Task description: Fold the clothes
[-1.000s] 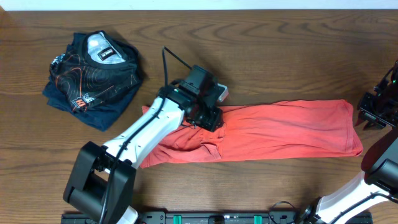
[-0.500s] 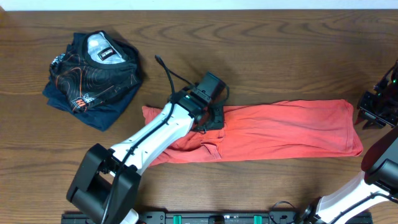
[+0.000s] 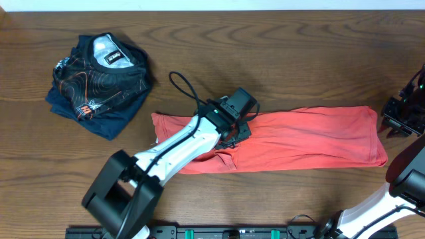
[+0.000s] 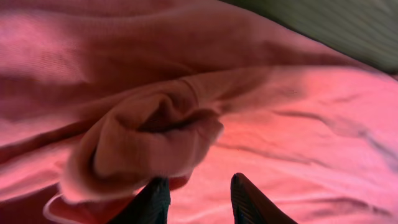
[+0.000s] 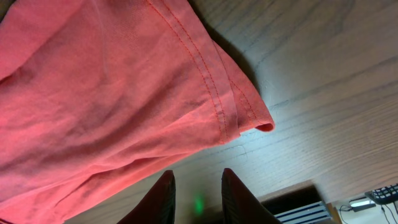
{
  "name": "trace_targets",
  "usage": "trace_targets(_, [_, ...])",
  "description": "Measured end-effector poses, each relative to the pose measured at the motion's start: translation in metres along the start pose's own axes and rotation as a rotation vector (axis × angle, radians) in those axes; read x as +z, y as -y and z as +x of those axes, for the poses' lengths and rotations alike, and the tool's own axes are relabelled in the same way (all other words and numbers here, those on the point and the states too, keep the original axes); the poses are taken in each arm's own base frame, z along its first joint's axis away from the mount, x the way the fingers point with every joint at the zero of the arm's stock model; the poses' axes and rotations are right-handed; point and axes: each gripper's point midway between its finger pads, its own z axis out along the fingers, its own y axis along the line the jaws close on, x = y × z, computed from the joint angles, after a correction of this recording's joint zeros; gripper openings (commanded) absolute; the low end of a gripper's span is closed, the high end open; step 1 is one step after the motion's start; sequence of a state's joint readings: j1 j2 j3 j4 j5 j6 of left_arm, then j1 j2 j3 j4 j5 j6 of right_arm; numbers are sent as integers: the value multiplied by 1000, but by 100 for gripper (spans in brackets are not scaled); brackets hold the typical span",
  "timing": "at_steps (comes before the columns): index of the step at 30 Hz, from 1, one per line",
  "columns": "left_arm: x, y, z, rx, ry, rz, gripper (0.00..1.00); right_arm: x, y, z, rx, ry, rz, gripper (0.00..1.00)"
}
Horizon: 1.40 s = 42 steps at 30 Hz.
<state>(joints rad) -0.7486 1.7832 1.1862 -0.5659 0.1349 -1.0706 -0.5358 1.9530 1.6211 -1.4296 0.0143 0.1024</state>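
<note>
Left arm [image 3: 179, 143] has slid right; T-shirt [image 3: 312, 136] bunches just beyond its jaws.

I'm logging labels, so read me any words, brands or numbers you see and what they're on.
Nothing can be read.
Navy garment: collar tag and small orange-and-white print, both too small to read.
Red T-shirt: no lettering shows in any view.

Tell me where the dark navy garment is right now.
Overhead view: the navy garment lies crumpled at the far left of the table, apart from the coral T-shirt stretched across the middle.
</note>
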Motion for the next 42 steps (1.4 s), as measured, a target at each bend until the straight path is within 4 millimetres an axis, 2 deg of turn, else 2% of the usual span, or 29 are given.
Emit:
trace_targets(6, [26,-2,-5,-44,13,-22,34,0,-1,-2,0,7,-8,25])
trace_targets(10, [30,-4,-8,-58,30,-35,29,0,-2,-2,0,8,-11,25])
trace_targets(14, [30,-4,-10,-55,39,-37,19,0,-3,-3,0,13,-16,25])
trace_targets(17, [30,-5,-11,-57,45,-39,6,0,-3,-3,0,12,-17,25])
trace_targets(28, [28,1,-4,33,4,-12,6,0,-3,-3,0,12,-17,25])
trace_targets(31, [20,15,-4,98,1,52,6,0,-3,-3,0,13,-17,25])
trace_targets(34, [2,48,-7,218,24,202,6,0,-3,-4,0,18,-17,25])
trace_targets(37, [-12,72,-7,333,44,312,6,0,-3,-5,0,19,-18,25])
trace_targets(42, [-17,84,-1,463,48,369,7,0,-3,-4,0,18,-18,25])
